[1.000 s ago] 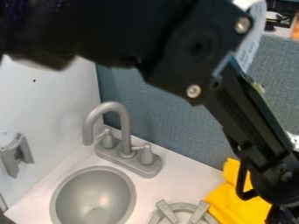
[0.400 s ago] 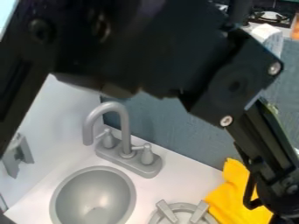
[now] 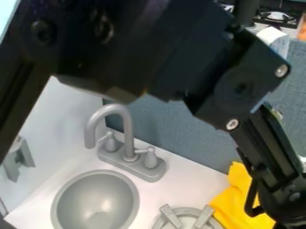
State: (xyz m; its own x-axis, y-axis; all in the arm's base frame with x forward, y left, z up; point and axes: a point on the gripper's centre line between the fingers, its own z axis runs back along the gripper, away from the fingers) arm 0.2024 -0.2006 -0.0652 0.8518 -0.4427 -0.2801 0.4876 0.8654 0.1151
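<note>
The yellow cloth (image 3: 230, 203) lies on the desk (image 3: 191, 181) at the lower right, partly behind the arm (image 3: 242, 89), apparently at a positioning step; I cannot tell the hand's opening or hold, so any grasp calls for checking alignment first.

soft bright light on counter (image 3: 179, 183), faint sheen in sink (image 3: 95, 194)

camera view | from above | slants down at sink (image 3: 94, 197) | close to arm (image 3: 128, 49)
</note>
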